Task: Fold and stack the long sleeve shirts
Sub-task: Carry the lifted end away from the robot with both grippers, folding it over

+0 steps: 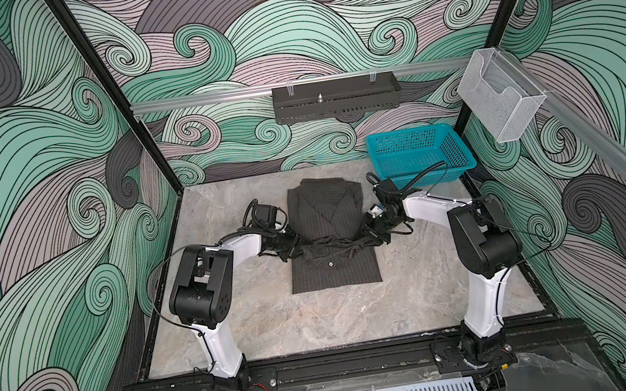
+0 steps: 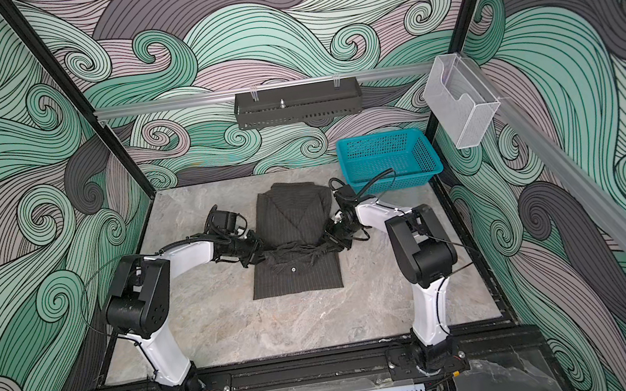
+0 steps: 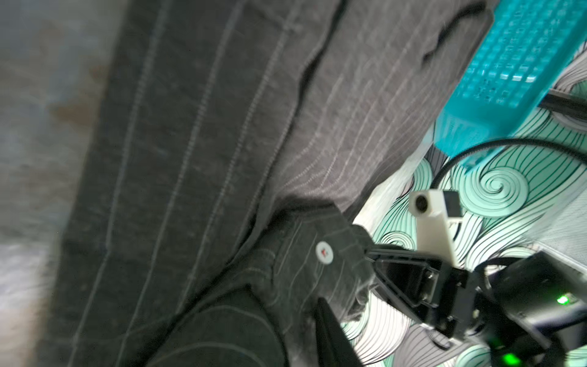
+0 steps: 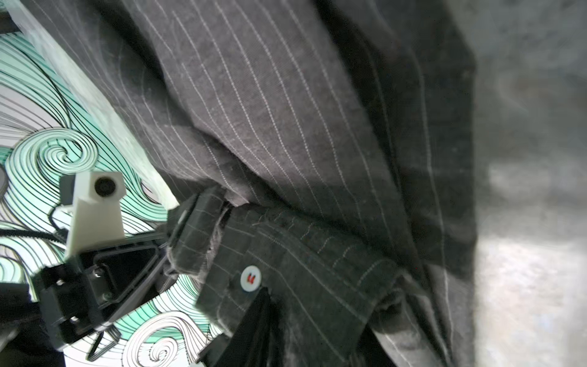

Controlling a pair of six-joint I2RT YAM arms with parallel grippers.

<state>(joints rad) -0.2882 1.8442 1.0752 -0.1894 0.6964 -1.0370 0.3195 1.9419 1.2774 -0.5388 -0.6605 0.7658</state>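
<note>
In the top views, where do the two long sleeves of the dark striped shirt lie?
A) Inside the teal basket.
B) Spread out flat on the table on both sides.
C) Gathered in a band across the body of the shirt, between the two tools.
C: in both top views the sleeves run as a bunched band across the shirt, from the left tool to the right tool.

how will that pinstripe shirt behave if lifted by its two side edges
The shirt is probably floppy: its middle is bunched into wrinkles, so it would likely sag between grips. Its layers lie thin and flat, suggesting light cloth. Pushed on the smooth table, it may crumple.
</note>
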